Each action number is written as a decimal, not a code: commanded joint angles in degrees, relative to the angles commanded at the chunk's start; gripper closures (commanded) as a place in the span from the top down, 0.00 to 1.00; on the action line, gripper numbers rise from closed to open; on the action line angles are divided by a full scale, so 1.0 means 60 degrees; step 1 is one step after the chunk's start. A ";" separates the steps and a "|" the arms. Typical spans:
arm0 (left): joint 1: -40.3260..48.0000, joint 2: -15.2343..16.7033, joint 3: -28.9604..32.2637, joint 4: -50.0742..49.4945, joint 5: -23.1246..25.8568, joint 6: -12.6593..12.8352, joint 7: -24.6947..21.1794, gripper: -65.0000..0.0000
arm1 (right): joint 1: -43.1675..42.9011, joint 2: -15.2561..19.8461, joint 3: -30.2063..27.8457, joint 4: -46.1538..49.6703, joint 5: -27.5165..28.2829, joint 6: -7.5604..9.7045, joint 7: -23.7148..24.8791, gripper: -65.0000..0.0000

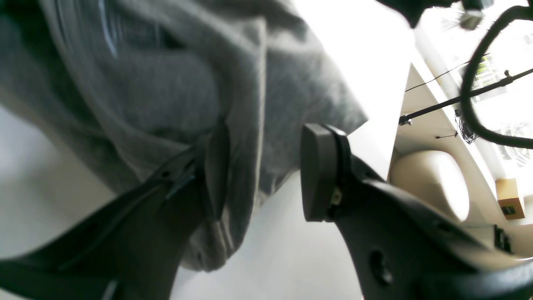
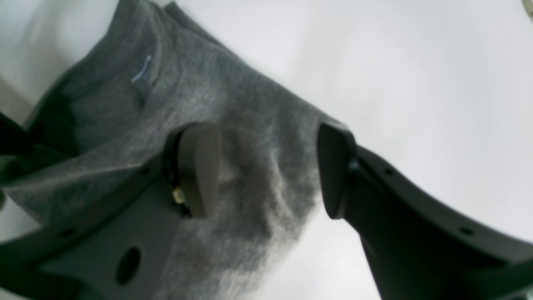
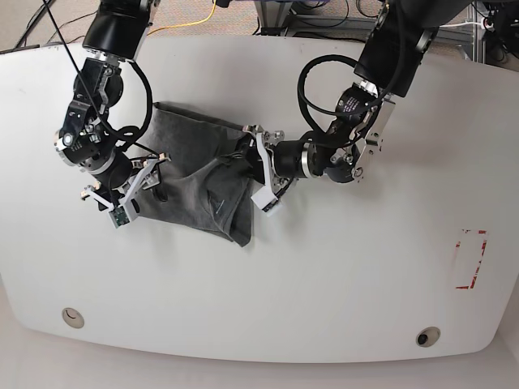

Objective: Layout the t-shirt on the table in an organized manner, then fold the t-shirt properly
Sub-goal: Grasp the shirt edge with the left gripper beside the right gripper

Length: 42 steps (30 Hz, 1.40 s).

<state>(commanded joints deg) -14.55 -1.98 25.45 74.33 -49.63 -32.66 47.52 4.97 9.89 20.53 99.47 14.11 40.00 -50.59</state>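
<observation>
The t-shirt lies bunched up in a grey heap on the white table, between the two arms. From above you can see most of the heap and a red dashed mark far off near the table's edge. The wrist views show what that view cannot. The left gripper has its jaws apart, with a fold of cloth hanging between them and lying on one finger. The right gripper has its jaws apart too, with cloth under them.
</observation>
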 joint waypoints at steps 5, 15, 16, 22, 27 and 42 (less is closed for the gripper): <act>0.0000 -0.0015 0.0015 0.0000 0.0000 0.0000 0.0059 0.39 | -0.0015 0.0000 0.0000 0.0029 0.0015 0.0000 0.0000 0.55; 0.0015 -0.0103 0.0029 -0.0073 0.0498 0.0015 0.0059 0.31 | -0.0059 -0.0015 0.0059 0.0029 0.0073 0.0000 0.0000 0.55; 0.0015 -0.0103 0.0029 -0.0073 0.0615 0.0015 0.0059 0.23 | -0.0073 -0.0015 0.0059 0.0029 0.0073 0.0000 0.0000 0.55; 0.0029 -0.0088 0.0044 -0.0073 0.1172 0.0015 0.0059 0.04 | -0.0073 -0.0015 0.0073 0.0029 0.0088 0.0000 0.0000 0.55; 0.0029 -0.0117 0.0044 0.0000 0.1392 0.0234 0.0059 0.04 | -0.0073 -0.0015 0.0073 0.0029 0.0088 0.0000 0.0000 0.55; 0.0176 -0.1245 -0.0029 0.1231 0.0366 0.0410 0.0073 0.00 | -0.0015 -0.0322 0.0000 0.0469 0.0000 0.0000 -0.0044 0.34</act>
<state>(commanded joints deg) -13.49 -9.45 25.27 81.71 -47.43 -30.20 47.96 4.88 7.96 20.53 102.29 14.11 40.00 -50.86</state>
